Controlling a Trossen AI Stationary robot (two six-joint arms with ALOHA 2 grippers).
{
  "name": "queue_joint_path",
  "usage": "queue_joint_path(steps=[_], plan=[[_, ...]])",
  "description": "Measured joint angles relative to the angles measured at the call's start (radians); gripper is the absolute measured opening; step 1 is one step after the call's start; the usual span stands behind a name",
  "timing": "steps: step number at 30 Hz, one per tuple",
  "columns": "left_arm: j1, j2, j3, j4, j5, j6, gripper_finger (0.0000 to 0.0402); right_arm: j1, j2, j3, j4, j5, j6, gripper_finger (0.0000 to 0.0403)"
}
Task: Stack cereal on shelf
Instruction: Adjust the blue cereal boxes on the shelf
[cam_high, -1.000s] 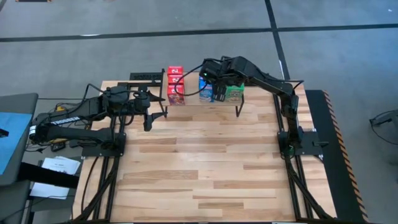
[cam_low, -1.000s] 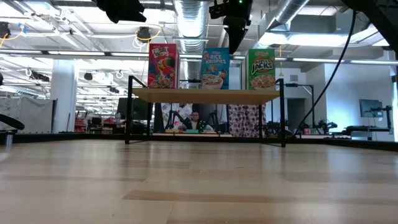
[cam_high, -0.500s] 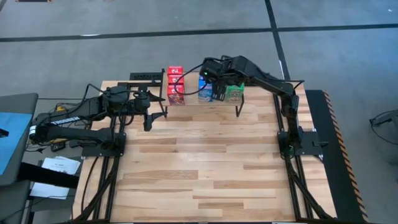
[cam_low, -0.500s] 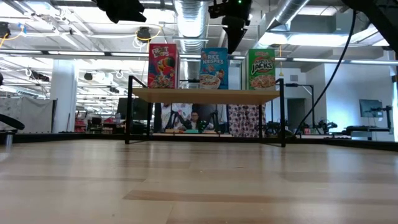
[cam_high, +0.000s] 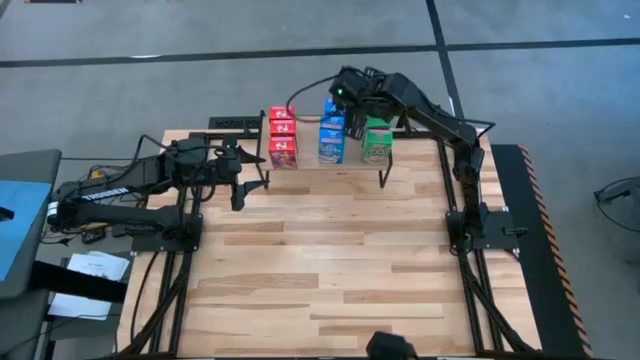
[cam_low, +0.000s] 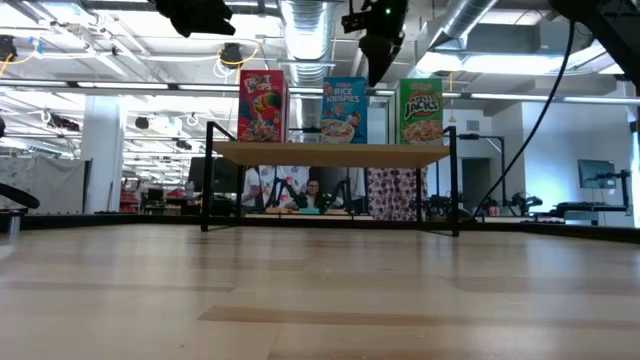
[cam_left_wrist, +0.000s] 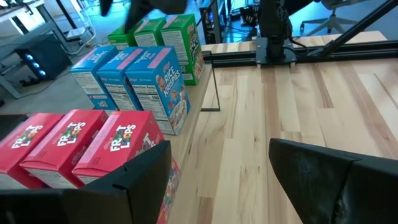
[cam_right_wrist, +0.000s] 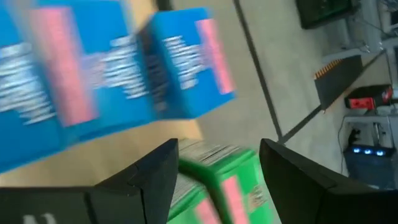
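Right gripper now farther back, above green boxes.

Cereal boxes stand in three rows on the shelf at the table's twelve o'clock edge; apparently three boxes per row.

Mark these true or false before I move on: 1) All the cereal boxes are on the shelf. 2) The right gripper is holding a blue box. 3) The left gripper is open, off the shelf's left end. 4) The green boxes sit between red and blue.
1) True: the red boxes, blue boxes and green boxes stand in rows on the shelf.
2) False: the right gripper is open and empty, above the rows.
3) True: the left gripper holds nothing.
4) False: blue is in the middle.
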Motion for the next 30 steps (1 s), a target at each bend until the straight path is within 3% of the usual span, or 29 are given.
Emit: queue_joint_path(steps=[12, 30], plan=[[0.000, 0.000, 0.000, -0.001, -0.005, 0.000, 0.0261, -0.106, 0.009, 0.000, 0.108, -0.026, -0.036, 0.0250], [0.000, 0.000, 0.000, -0.001, -0.004, -0.004, 0.0261, -0.110, 0.010, -0.005, 0.080, -0.128, 0.002, 0.0250]])
